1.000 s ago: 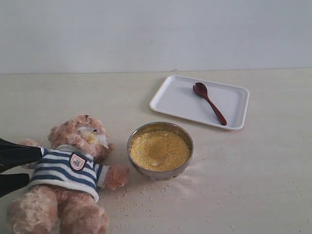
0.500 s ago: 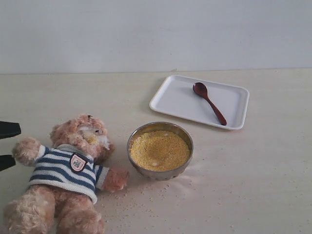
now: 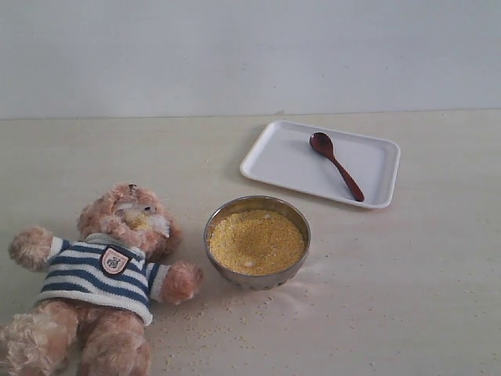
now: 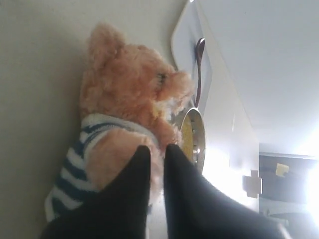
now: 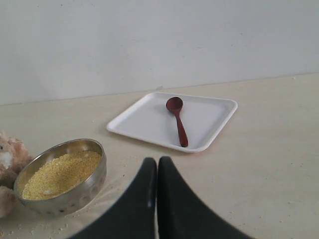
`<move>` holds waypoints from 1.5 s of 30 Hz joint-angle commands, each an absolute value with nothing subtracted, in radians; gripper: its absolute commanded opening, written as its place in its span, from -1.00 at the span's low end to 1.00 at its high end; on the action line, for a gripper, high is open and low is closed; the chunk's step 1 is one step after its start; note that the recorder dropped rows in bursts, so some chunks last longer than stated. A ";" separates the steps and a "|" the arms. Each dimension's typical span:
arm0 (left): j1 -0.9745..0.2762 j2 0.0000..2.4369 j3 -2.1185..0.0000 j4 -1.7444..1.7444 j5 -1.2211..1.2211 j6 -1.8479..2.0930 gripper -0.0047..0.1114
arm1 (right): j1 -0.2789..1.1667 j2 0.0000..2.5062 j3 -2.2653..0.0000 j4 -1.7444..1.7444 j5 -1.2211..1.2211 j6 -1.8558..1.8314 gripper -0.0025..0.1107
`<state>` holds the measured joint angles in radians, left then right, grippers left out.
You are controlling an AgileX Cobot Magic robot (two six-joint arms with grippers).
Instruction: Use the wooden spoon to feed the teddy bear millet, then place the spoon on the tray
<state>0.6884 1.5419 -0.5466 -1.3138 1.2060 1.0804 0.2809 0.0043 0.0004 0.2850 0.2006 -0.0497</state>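
- The left gripper has left my exterior view, and the teddy bear has slumped lower.
- Left gripper fingers are slightly apart; right gripper fingers are pressed together.
- The wooden spoon lies on the tray.

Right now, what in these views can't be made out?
- Exterior view: teddy bear legs are cut off by the bottom edge; neither arm is in frame.
- Left wrist view: left gripper hides the bear's lower body; steel bowl is edge-on, its millet barely visible.
- Wooden spoon: too small to tell whether grains cling.
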 commanded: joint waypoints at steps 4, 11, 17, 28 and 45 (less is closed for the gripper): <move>0.692 1.277 -0.541 -1.386 1.221 1.032 -0.83 | 0.277 0.000 0.000 0.279 0.199 -0.050 -0.96; 0.692 1.181 -0.541 -1.391 1.221 1.048 -0.83 | 0.277 0.000 0.000 0.279 0.199 -0.050 -0.96; 0.684 1.130 -0.541 -1.391 1.221 1.051 -0.83 | 0.277 0.000 0.000 0.279 0.199 -0.050 -0.96; 0.360 0.879 -0.541 -1.391 0.890 1.051 -0.83 | 0.277 0.000 0.000 0.279 0.199 -0.050 -0.96; 0.030 0.422 -0.539 -1.280 0.401 1.126 -0.83 | 0.277 0.000 0.000 0.279 0.199 -0.050 -0.96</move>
